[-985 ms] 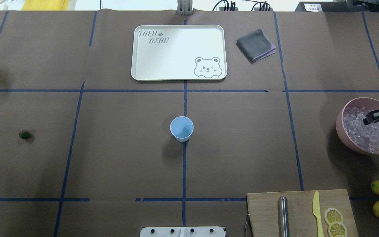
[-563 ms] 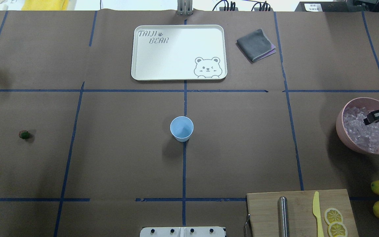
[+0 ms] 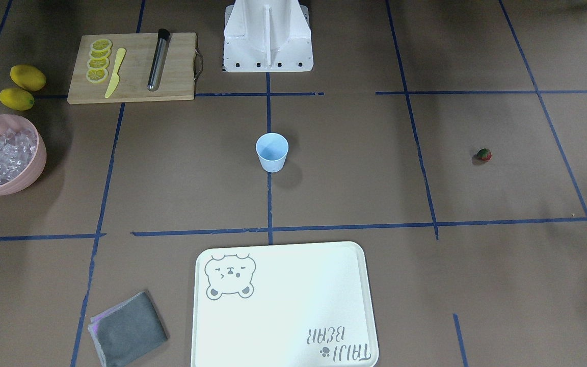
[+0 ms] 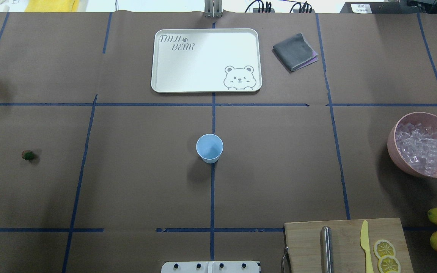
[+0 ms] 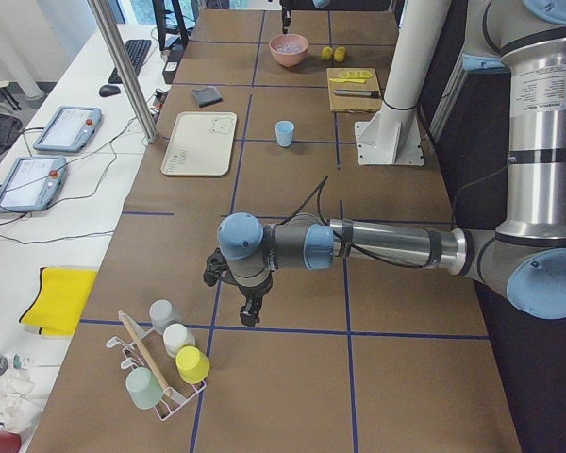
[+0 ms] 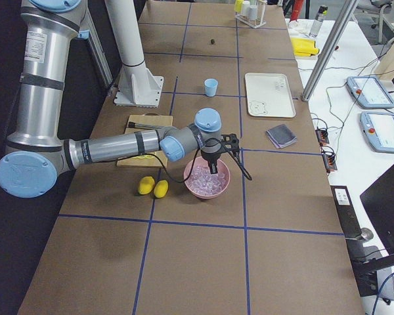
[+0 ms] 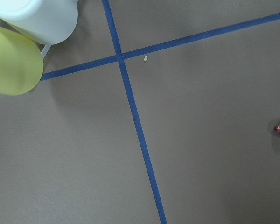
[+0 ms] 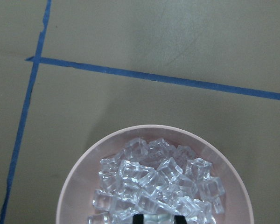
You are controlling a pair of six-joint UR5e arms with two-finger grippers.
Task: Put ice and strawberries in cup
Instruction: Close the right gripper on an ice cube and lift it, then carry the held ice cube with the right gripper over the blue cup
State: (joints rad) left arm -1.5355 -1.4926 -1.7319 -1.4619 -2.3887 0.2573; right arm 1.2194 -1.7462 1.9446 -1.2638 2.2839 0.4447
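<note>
Left gripper (image 5: 248, 317): over bare table, opening not discernible. Strawberry (image 4: 28, 154) on table, far left. Cup (image 4: 209, 148) upright, centre. Ice (image 4: 421, 148) in pink bowl (image 4: 392, 149), right. Right gripper (image 8: 157, 220) above ice, fingertips slightly apart; cannot tell if grasping.

One blue cup (image 4: 209, 148), one strawberry (image 3: 484, 154), two lemons (image 3: 27, 77), one bowl (image 4: 392, 144)
</note>
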